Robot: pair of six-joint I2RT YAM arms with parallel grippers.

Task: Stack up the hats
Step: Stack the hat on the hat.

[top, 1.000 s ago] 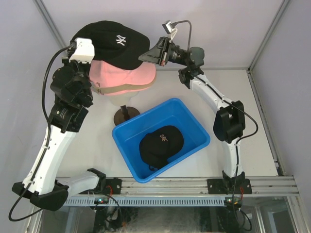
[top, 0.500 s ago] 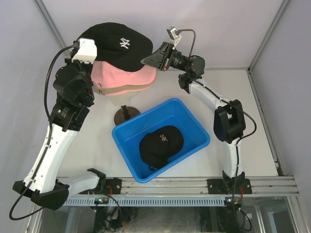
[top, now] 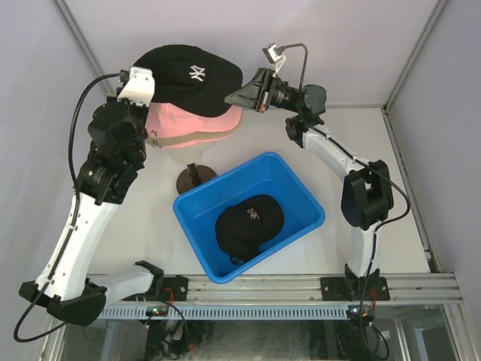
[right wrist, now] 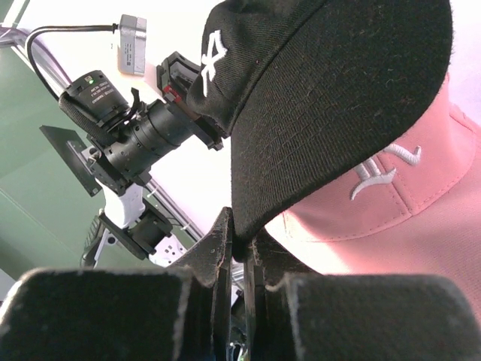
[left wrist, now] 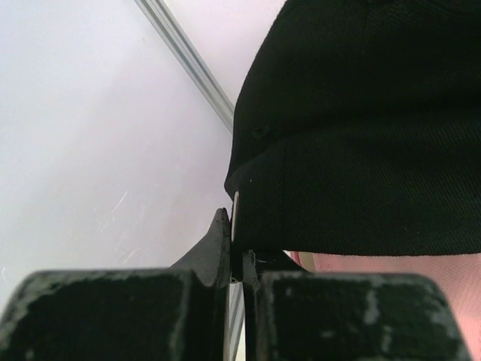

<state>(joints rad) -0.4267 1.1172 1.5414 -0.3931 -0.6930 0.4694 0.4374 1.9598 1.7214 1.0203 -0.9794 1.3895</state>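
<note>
The NY cap point(top: 192, 75) is held up in the air, just above the pink cap point(top: 203, 120), and it is carried from both ends. Its rear edge is pinched by the left gripper point(left wrist: 233, 226), jaws pressed together on the fabric. Its brim is pinched by the right gripper point(right wrist: 239, 235), jaws likewise pressed tight on the brim's edge. The cap is seen tilted, brim toward the right arm, not yet seated.

Below it, the pink cap is worn over a tan cap point(top: 176, 140), and both are carried by the head point(top: 186, 156). So the step in hand is judged to be the placing of the third cap on the stack. A level lowering by both arms together is called for next, crown centred over the pink crown, before either pinch is let go.

Now the count. Four caps are seen: two black, one pink, one tan. The second black cap point(top: 250, 222) is lying in the bin point(top: 294, 214), well apart from the stack. One head, one bin, two arms.
</note>
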